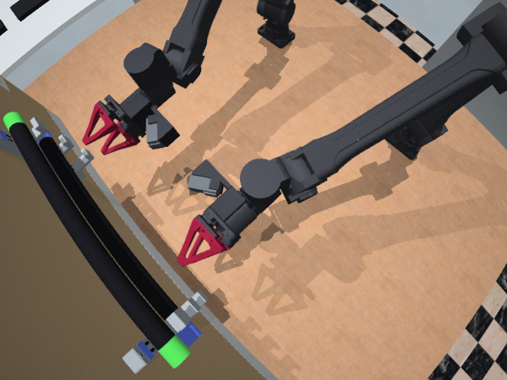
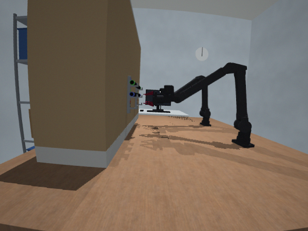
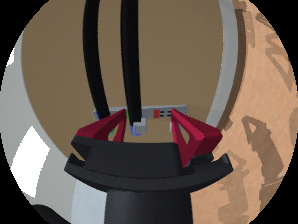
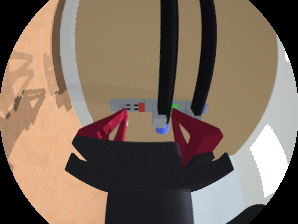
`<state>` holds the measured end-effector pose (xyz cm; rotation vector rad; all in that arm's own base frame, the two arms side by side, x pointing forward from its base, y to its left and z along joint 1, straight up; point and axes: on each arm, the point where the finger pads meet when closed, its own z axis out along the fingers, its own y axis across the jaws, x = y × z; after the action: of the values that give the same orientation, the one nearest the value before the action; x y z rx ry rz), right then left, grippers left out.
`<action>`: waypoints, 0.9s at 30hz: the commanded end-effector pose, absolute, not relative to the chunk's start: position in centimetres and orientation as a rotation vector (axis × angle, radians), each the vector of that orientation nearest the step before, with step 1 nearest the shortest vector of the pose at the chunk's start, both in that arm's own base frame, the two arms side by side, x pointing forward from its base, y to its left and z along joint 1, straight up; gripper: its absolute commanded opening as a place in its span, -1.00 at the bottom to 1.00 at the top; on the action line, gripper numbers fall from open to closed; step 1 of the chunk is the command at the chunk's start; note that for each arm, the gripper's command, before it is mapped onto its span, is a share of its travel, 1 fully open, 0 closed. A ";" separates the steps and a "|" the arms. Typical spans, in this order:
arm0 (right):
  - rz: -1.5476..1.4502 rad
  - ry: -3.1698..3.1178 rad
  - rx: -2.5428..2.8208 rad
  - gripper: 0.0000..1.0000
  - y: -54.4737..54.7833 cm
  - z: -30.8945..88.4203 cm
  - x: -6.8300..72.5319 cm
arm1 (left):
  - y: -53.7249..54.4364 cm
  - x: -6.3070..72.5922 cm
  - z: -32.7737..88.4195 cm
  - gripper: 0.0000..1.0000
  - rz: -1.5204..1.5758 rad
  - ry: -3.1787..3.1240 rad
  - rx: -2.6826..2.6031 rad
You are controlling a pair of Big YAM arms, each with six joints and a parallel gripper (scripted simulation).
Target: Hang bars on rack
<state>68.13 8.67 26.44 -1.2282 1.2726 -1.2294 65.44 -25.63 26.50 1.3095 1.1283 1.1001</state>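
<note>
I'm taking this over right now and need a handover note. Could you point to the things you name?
Left gripper (image 1: 182, 263) (image 2: 145, 99) (image 3: 149, 111): open, holding nothing, off the rack (image 2: 129, 105).
Right gripper (image 1: 94, 148) (image 4: 149, 110): open, holding nothing, off the rack.
Green-ended bar (image 1: 84, 228) (image 2: 132, 82) (image 3: 91, 50) (image 4: 207, 50): top pair, blue labels.
Blue-ended bar (image 1: 111, 234) (image 2: 132, 94) (image 3: 131, 50) (image 4: 169, 50): middle pair, green labels.
Done: neither bar is placed correctly.
Left: swap them, likely parking one on the red-labelled bottom pair, then back both arms away.

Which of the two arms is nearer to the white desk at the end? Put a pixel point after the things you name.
The right arm (image 1: 190, 38) (image 2: 204, 97) (image 4: 150, 205): it stands on the side toward the white desk (image 1: 63, 27) (image 2: 177, 113). The left arm (image 1: 363, 120) (image 2: 241, 95) (image 3: 150, 205) is farther off, beyond the right one.
</note>
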 end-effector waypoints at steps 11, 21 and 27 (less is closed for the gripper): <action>-1.248 1.241 -1.145 0.29 8.1 29.9 71.1 | -26.4 68.3 31.0 0.29 1.106 1.093 1.214; -1.251 1.233 -1.134 0.29 8.1 30.6 72.2 | -26.4 69.4 31.6 0.29 1.110 1.091 1.205; -1.253 1.230 -1.129 0.29 8.1 31.1 73.0 | -26.2 70.2 31.8 0.29 1.113 1.094 1.204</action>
<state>71.01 8.77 28.34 -1.1892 1.2444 -1.2433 68.35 -26.49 28.89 1.2605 1.0999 1.1074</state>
